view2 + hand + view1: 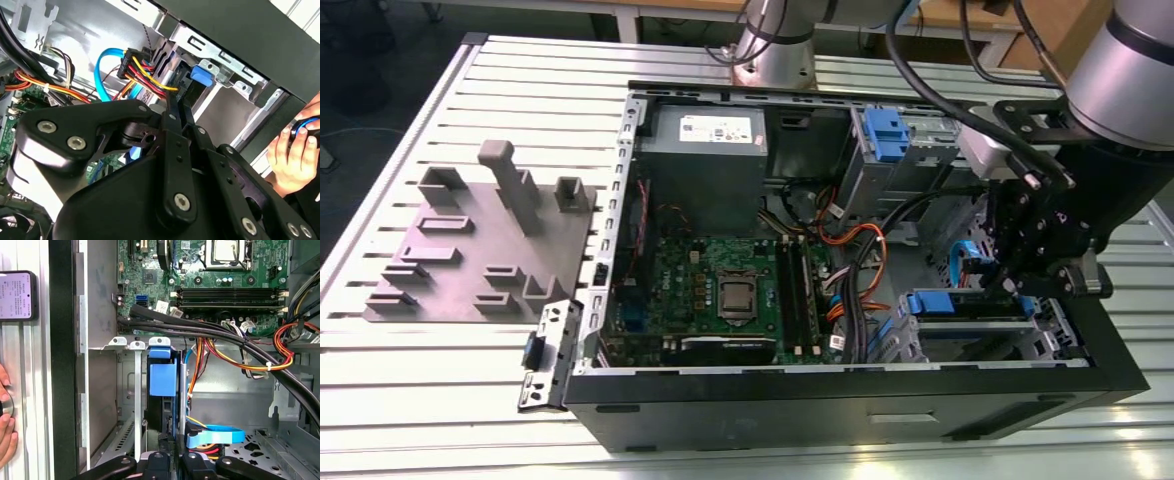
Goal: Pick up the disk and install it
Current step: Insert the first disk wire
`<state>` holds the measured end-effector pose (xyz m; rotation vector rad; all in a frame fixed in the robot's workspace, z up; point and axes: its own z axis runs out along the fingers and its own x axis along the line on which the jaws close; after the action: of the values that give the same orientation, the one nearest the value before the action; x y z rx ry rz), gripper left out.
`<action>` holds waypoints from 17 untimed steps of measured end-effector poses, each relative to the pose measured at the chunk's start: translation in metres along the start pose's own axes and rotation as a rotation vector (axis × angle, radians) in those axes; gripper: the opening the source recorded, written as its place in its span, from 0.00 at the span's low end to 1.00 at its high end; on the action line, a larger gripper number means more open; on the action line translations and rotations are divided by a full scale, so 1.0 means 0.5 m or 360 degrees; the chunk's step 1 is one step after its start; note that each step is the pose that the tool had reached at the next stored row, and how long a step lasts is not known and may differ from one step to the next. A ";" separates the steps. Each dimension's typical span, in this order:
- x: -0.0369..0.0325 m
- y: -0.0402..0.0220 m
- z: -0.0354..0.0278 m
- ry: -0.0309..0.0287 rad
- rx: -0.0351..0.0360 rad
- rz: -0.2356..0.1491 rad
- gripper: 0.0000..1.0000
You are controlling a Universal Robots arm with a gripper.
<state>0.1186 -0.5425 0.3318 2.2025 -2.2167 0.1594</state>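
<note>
The disk (162,375), edged by its blue carrier frame, stands on edge inside the drive bay of the open computer case (854,395). In the exterior view its blue frame (947,302) shows in the bay at the case's near right corner. My black gripper (1027,285) reaches down into that corner, right beside the disk. In the second wrist view the gripper (176,102) has its fingers drawn together, tips at the disk's end by the yellow and red connector cables (145,70). Something thin is held between them.
Cable bundles (854,250) cross the case beside the bay. The motherboard (720,290) and grey power supply (704,140) lie to the exterior view's left. A second blue carrier (887,135) sits in the far bay. A person's hand (292,150) rests outside the case wall, near a phone (17,295).
</note>
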 end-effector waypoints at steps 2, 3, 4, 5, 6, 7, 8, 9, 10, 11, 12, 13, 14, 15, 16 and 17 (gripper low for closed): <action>0.000 0.000 0.002 -0.00008 0.0001 0.0000 0.16; 0.000 0.000 0.004 -0.00010 0.0001 0.0000 0.16; 0.000 0.000 0.006 -0.00013 0.0002 0.0000 0.16; 0.000 0.001 0.008 -0.00018 0.0002 0.0000 0.16; 0.000 0.001 0.008 -0.00019 0.0002 0.0000 0.16; 0.000 0.001 0.008 -0.00018 0.0002 0.0000 0.16; 0.000 0.001 0.008 -0.00019 0.0002 0.0000 0.16; 0.000 0.001 0.008 -0.00021 0.0002 0.0000 0.16; 0.000 0.001 0.009 -0.00022 0.0002 0.0000 0.16; 0.000 0.001 0.009 -0.00021 0.0002 0.0000 0.16; 0.000 0.001 0.009 -0.00020 0.0002 0.0000 0.16; 0.000 0.001 0.009 -0.00021 0.0002 0.0000 0.16; 0.000 0.001 0.009 -0.00028 0.0002 0.0000 0.18; 0.000 0.001 0.009 -0.00031 0.0002 0.0000 0.18; 0.000 0.001 0.009 -0.00031 0.0002 0.0000 0.18; 0.000 0.000 0.007 -0.00035 0.0002 0.0000 0.24</action>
<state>0.1186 -0.5428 0.3283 2.2041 -2.2185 0.1583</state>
